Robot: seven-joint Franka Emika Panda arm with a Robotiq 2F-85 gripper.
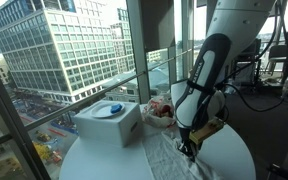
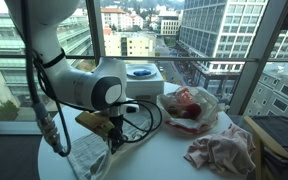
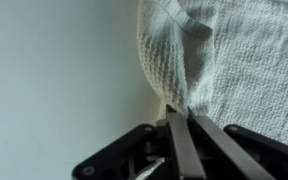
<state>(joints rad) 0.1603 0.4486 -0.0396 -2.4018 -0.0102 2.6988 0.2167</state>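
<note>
Pincer (image 3: 179, 128) clamped on a pinched edge of the white towel (image 3: 234, 60), bottom centre of the wrist view. The towel lies on the pale table (image 3: 54, 80), filling the upper right. A white box (image 1: 109, 122) stands nearby in an exterior view.

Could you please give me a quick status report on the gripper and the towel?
Gripper shut on a fold of the white towel. Towel lies on the round table. White box stands apart, not in the way.
</note>
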